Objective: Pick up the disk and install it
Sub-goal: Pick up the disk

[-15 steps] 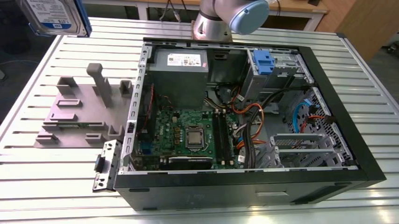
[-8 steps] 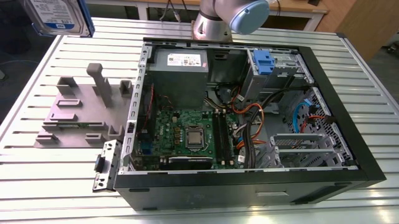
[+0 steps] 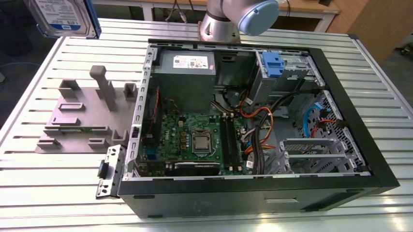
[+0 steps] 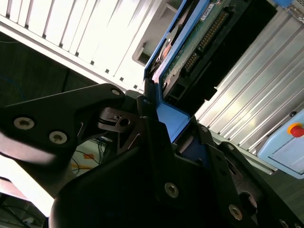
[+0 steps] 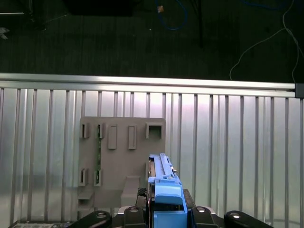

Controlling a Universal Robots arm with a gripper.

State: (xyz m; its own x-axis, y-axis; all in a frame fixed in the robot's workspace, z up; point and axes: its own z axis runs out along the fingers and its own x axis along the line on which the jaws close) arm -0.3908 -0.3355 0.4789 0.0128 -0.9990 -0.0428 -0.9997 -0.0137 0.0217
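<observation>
1. Tool (image 4: 173, 126) first: it is squeezed tight on the disk (image 4: 190, 52), with a black finger on each side of it. The blue rail (image 4: 171, 118) sits right between the fingers.
2. In the exterior view the disk (image 3: 63, 17) hangs high in the air at the far corner on the exterior view's left. It touches nothing but the tool.
3. In the first wrist view the disk (image 5: 164, 190) stands on its edge. The grey plate (image 5: 121, 156) with its little slots lies on the table (image 5: 237, 142) below it.
4. So the picking up looks done, and the putting in is not done.
5. The computer box (image 3: 258, 111) lies open on the table, well apart from the disk. The blue latch (image 3: 272, 65) is at its far side.
6. I think the next move needs a firm hold and a straight disk, so the rails can line up with their slot.
</observation>
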